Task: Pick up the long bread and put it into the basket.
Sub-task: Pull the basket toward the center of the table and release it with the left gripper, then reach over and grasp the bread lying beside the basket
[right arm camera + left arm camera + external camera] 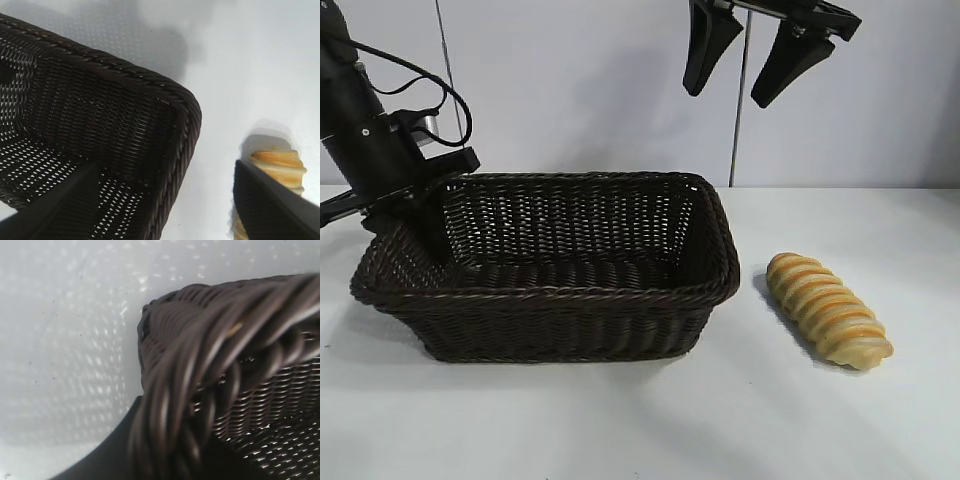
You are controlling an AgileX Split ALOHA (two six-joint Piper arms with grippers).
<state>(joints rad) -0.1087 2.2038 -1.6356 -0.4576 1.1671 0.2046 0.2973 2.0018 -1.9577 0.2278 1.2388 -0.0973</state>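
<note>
The long bread (828, 310), golden-tan with orange-brown ridges, lies on the white table to the right of the basket (560, 292). The dark woven basket is empty. My left gripper (405, 240) straddles the basket's left rim, one finger inside and one outside, jaws closed on the braid (200, 365). High at the back, above the basket's right end, hangs my right gripper (728, 95), open and empty. In the right wrist view the basket's corner (185, 110) lies between its fingers, and the bread (278, 165) shows beside one finger (270, 205).
The white table (880, 420) spreads in front of and to the right of the basket. A pale wall with a vertical seam (740, 130) closes the back. The left arm's cable (440, 90) loops above the basket's left end.
</note>
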